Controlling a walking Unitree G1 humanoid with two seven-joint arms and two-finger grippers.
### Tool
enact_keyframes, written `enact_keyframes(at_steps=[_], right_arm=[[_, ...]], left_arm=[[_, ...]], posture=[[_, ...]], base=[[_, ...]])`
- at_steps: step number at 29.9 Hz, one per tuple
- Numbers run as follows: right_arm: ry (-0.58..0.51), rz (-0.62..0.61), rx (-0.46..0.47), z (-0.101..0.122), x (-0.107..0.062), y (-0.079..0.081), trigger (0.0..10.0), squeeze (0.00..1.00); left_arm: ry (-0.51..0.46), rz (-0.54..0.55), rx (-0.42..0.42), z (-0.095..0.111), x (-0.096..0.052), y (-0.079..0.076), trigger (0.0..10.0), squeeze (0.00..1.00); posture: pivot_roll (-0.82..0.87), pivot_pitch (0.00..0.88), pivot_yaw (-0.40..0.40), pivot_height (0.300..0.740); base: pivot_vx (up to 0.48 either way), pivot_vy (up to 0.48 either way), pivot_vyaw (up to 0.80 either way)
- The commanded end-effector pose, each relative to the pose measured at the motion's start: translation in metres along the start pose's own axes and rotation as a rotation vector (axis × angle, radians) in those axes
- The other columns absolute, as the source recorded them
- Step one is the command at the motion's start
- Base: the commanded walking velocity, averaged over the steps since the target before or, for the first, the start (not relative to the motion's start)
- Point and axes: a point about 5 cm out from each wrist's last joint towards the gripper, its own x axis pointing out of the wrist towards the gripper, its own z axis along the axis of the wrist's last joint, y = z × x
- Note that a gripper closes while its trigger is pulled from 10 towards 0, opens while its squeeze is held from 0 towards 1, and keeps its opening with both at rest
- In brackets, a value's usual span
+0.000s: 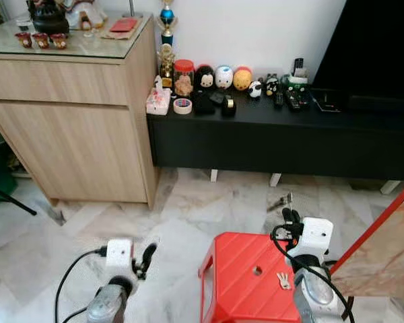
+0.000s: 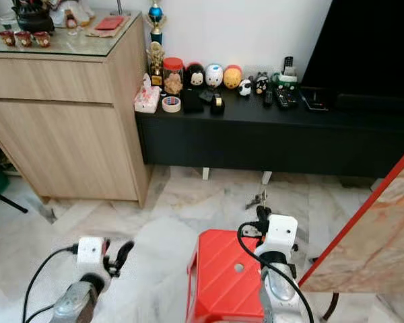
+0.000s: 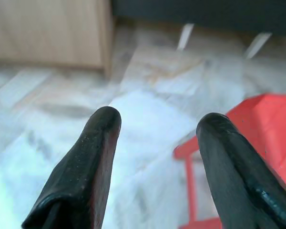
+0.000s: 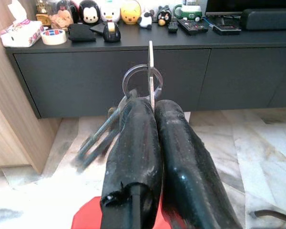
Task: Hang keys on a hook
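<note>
My right gripper is shut on a bunch of keys, held above the far edge of a red plastic stool. In the right wrist view the metal key ring sticks up from between the closed fingers, and the keys dangle to one side. A small pale key-like item lies on the stool top by my right arm. My left gripper hangs low over the marble floor left of the stool. Its two black fingers are spread apart with nothing between them.
A long black TV console stands ahead, carrying plush toys, a tape roll and remotes. A wooden cabinet is at the left. A red-framed board leans at the right. Marble floor lies between.
</note>
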Motion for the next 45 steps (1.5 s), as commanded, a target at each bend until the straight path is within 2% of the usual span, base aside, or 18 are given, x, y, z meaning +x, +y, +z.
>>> enact_keyframes(at_steps=[1, 4, 6, 7, 12, 16, 19, 21, 25, 36, 45], right_arm=[[-0.021, -0.014, 0.014, 0.005, 0.003, 0.001, 10.0, 0.0], [-0.021, -0.009, 0.009, 0.007, 0.006, 0.002, 10.0, 0.0], [-0.025, -0.026, 0.01, 0.01, 0.008, -0.002, 10.0, 0.0], [-0.025, -0.026, 0.01, 0.01, 0.008, -0.002, 10.0, 0.0], [-0.022, -0.045, 0.009, 0.01, 0.009, -0.004, 10.0, 0.0], [-0.021, -0.055, 0.013, 0.011, 0.01, -0.003, 10.0, 0.0], [-0.03, -0.044, 0.009, 0.015, 0.014, 0.001, 10.0, 0.0], [-0.032, -0.042, 0.007, 0.016, 0.015, 0.002, 10.0, 0.0], [-0.023, -0.046, -0.006, 0.015, 0.015, 0.002, 10.0, 0.0], [-0.037, -0.039, -0.011, 0.018, 0.016, 0.003, 10.0, 0.0], [-0.032, -0.039, 0.001, 0.017, 0.016, 0.007, 10.0, 0.0]], left_arm=[[0.116, 0.039, 0.005, -0.019, -0.008, 0.011, 10.0, 0.0], [0.247, 0.09, 0.02, -0.042, -0.021, 0.025, 10.0, 0.0], [0.34, 0.151, 0.008, -0.06, -0.036, 0.039, 10.0, 0.0], [0.34, 0.151, 0.008, -0.06, -0.036, 0.039, 10.0, 0.0], [0.461, 0.141, 0.031, -0.08, -0.052, 0.04, 10.0, 0.0], [0.46, 0.141, 0.002, -0.081, -0.052, 0.038, 10.0, 0.0], [0.45, 0.082, 0.054, -0.078, -0.045, 0.026, 10.0, 0.0], [0.435, 0.089, 0.03, -0.076, -0.043, 0.024, 10.0, 0.0], [0.426, 0.111, -0.003, -0.077, -0.043, 0.024, 10.0, 0.0], [0.463, 0.117, -0.002, -0.086, -0.051, 0.024, 10.0, 0.0], [0.453, 0.102, -0.008, -0.087, -0.052, 0.022, 10.0, 0.0]], posture=[[0.05, 0.0, -0.055, 0.74], [0.05, 0.0, -0.064, 0.74], [0.05, 0.0, -0.071, 0.74], [0.05, 0.0, -0.071, 0.74], [0.06, 0.0, -0.083, 0.74], [0.06, 0.0, -0.086, 0.74], [0.06, 0.0, -0.086, 0.74], [0.06, 0.0, -0.088, 0.74], [0.05, 0.0, -0.085, 0.74], [0.05, 0.0, -0.082, 0.74], [0.05, 0.0, -0.08, 0.74]], base=[[0.0, 0.0, 0.0], [0.0, 0.0, 0.0], [0.0, 0.0, 0.0], [0.0, 0.0, 0.0], [0.0, 0.0, 0.0], [0.0, 0.0, 0.0], [-0.285, 0.0, 0.0], [-0.285, 0.0, 0.0], [-0.277, 0.0, 0.0], [-0.267, 0.0, 0.0], [0.0, 0.0, 0.0]])
